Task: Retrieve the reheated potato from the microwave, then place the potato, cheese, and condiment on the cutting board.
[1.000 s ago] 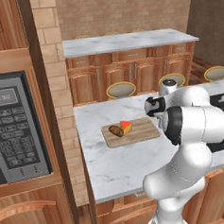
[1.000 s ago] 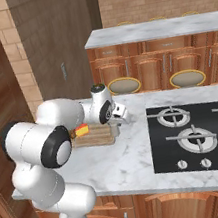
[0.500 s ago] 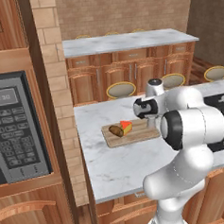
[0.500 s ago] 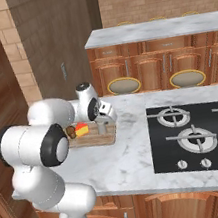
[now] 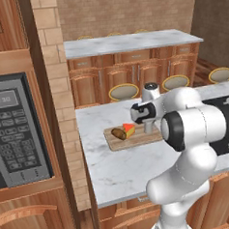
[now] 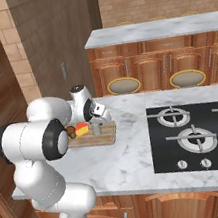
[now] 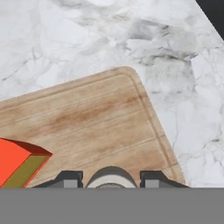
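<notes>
My two-finger gripper is pinched on the small pale grey-white cylindrical shaker bottle, whose round top sits between my dark fingertips in the hand view, and I hold it over the flat light-wood cutting board with its grain stripes. From the right base view the bottle looks to stand at the board's near right part, though I cannot tell whether its base is touching the wood. The small brown rough-skinned potato lies on the board, and the orange-yellow cheese wedge with a red side sits just beside it, touching or nearly so. The grey-framed built-in microwave with its button keypad is off to the left, well apart from the marble counter. I judge the task almost finished: potato and cheese are placed, and what is left is to set the condiment down on the board, let go and lift clear.
</notes>
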Controlling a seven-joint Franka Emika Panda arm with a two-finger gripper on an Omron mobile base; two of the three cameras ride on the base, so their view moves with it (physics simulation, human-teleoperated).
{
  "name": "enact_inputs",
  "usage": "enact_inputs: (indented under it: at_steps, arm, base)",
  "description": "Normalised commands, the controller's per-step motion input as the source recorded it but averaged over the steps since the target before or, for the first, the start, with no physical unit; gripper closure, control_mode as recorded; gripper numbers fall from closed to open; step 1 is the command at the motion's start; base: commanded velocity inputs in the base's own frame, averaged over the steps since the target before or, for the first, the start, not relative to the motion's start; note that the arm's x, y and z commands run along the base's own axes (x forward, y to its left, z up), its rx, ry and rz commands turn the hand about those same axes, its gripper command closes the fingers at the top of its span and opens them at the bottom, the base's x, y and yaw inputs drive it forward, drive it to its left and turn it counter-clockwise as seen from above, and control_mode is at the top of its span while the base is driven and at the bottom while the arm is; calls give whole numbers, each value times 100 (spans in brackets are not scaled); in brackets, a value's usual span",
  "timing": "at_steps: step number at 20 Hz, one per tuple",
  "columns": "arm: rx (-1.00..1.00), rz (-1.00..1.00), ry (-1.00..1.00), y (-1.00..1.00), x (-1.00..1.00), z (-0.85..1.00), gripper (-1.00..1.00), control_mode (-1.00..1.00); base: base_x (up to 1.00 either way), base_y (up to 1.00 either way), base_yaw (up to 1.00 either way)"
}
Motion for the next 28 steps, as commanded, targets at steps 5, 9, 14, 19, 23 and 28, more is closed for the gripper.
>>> enact_inputs:
  at_steps: [5,9,14,19,23,28]
  arm:
    - [5,0,0,12,1,-19,100,-100]
    - [5,0,0,3,0,-18,100,-100]
    - [4,0,0,1,0,-17,100,-100]
    - [0,0,0,0,6,-8,100,-100]
    - [0,0,0,0,1,-5,100,-100]
    - [0,0,0,0,0,0,100,-100]
  base:
    - [0,0,0]
    - [0,0,0]
    - [0,0,0]
    - [0,0,0]
    - [0,0,0]
    - [0,0,0]
